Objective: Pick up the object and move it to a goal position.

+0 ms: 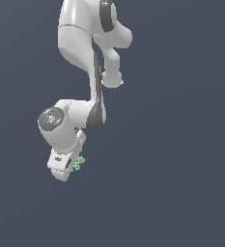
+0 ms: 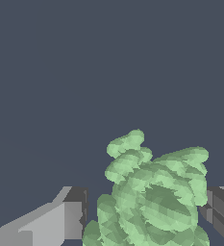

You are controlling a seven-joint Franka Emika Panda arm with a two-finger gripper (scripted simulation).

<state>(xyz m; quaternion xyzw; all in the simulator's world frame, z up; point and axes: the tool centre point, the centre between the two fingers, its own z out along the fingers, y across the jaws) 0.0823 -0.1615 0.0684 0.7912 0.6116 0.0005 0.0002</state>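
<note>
The jaws (image 2: pixel 144 216) are sitting on either side of the object (image 2: pixel 154 197), a light-green knobbly cluster of small beads, and appear to be clamping it: in the wrist view one grey finger (image 2: pixel 72 218) is showing at one flank of the cluster and the other finger (image 2: pixel 221 216) at the opposite flank, with the green lumps filling most of the gap between them and bulging out past the fingertips. Whether the pads are actually pressing the beads is hidden by the cluster itself.

In the exterior view the object (image 1: pixel 79 162) is peeking out as a tiny green speck right against the white jaws (image 1: pixel 73 165), at the low end of the arm (image 1: pixel 80 62). The arm is reaching down from the frame's upper edge, bending at its grey-capped joint. Behind everything a plain dark blue-grey backdrop (image 1: pixel 181 193) is filling both views.
</note>
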